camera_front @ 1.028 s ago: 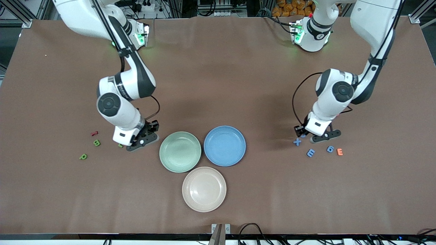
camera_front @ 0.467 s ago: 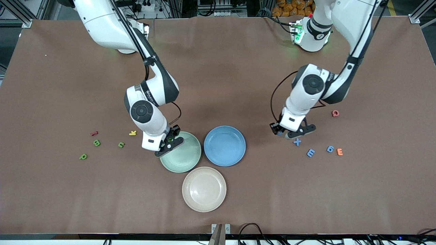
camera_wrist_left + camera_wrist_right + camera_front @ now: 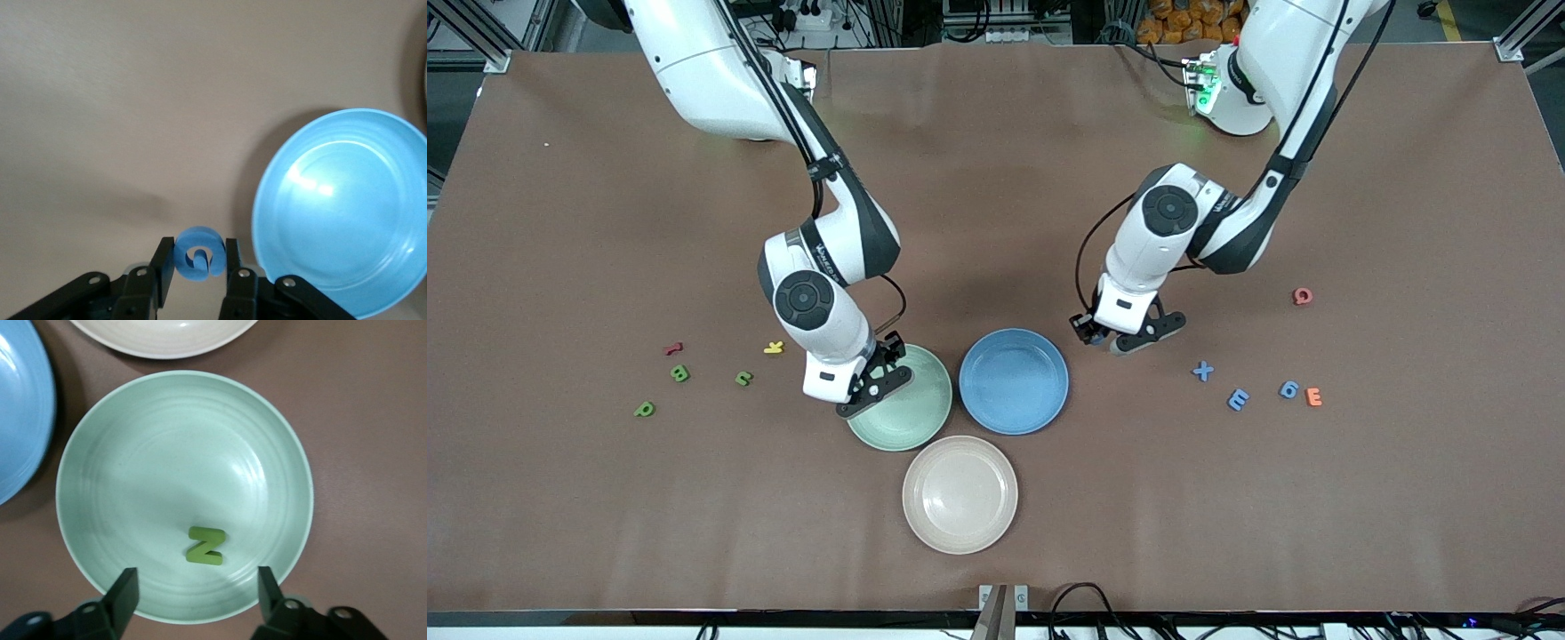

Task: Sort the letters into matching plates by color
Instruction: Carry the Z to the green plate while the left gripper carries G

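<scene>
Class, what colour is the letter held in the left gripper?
Blue; the letter shows best in the left wrist view.

- A robot lab: two white arms mounted at a brown-covered table (image 3: pixel 996 178).
- Aluminium frame (image 3: pixel 480 36), cables (image 3: pixel 1085 600) and power strips (image 3: pixel 809 16) around it.

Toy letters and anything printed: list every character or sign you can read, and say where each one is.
"Z": green letter lying in the pale green plate.
"X": blue piece on the table, toward the left arm's end.
"E": blue piece beside it.
"6": blue piece.
"E": orange piece.
"P": green piece, toward the right arm's end.
"B": green piece.
Arm lettering: too small to read.
</scene>
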